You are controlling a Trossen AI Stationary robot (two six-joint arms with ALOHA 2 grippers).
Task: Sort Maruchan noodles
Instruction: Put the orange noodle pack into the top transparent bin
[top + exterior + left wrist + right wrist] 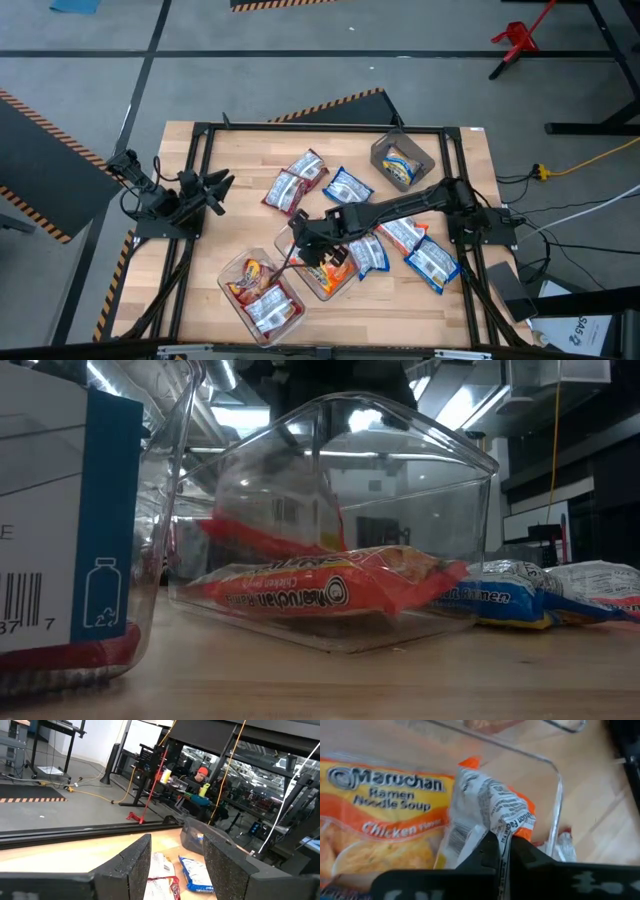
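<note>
R gripper (pixel 501 851) over middle clear tub (pixel 322 268), jaws pinching orange Maruchan pkt (pixel 492 812) above tub's inside. L gripper (pixel 176 865) far left of tub, jaws spread, empty.

Three tubs stand on the bench (pixel 230 150): two clear tubs (pixel 262 296) (pixel 322 262) and one dark grey tub (pixel 403 160). Around the grey tub lie roughly six loose packets, two red packets (pixel 296 181), about three blue packets (pixel 348 187) and one orange packet; the counts inside the tubs cannot be told.

Grey tub (pixel 402 160) contents perhaps a packet
</note>
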